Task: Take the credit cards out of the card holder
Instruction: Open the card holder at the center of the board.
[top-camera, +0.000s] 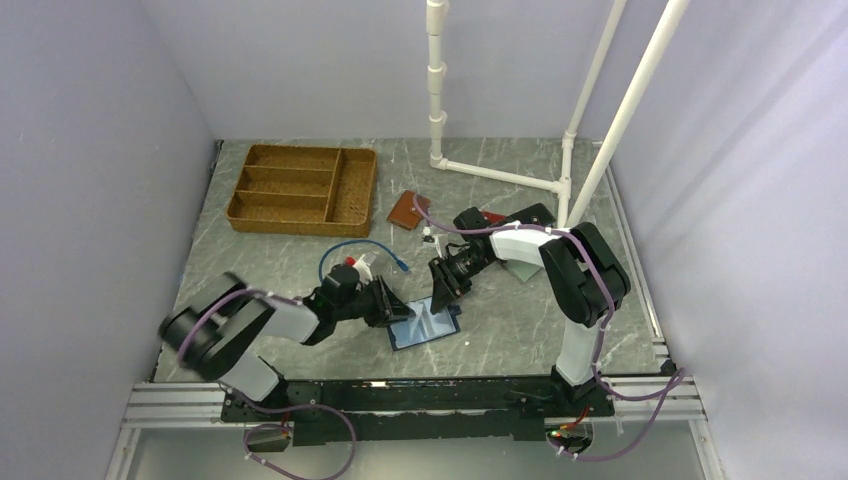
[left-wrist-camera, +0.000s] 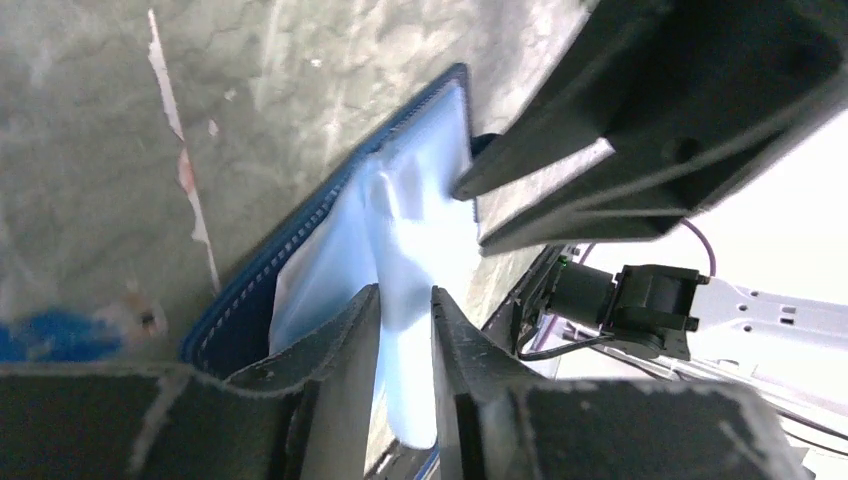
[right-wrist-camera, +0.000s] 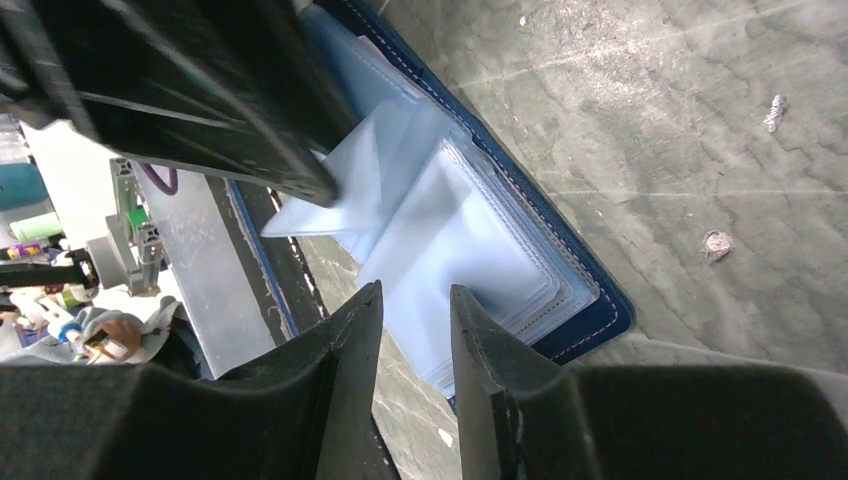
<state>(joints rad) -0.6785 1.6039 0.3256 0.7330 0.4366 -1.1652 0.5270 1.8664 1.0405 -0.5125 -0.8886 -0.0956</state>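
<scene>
The navy blue card holder (top-camera: 428, 326) lies open on the table between the arms, its pale blue plastic sleeves (right-wrist-camera: 460, 240) fanned up. No credit cards show apart from the sleeves. My left gripper (top-camera: 393, 308) comes from the left and hovers at the sleeves' edge, jaws a little apart. In its wrist view the left gripper (left-wrist-camera: 405, 295) has a sleeve (left-wrist-camera: 400, 220) showing in the gap. My right gripper (top-camera: 441, 288) hangs over the holder's far side. In its own view the right gripper (right-wrist-camera: 415, 290) has a narrow gap showing bare table and the sleeves' corner.
A wicker divided tray (top-camera: 303, 188) stands at the back left. A tan-brown wallet (top-camera: 406, 210) and a red wallet (top-camera: 492, 216) lie behind the arms. A blue cable (top-camera: 360, 248) loops by the left gripper. A white pipe frame (top-camera: 500, 176) rises at the back right.
</scene>
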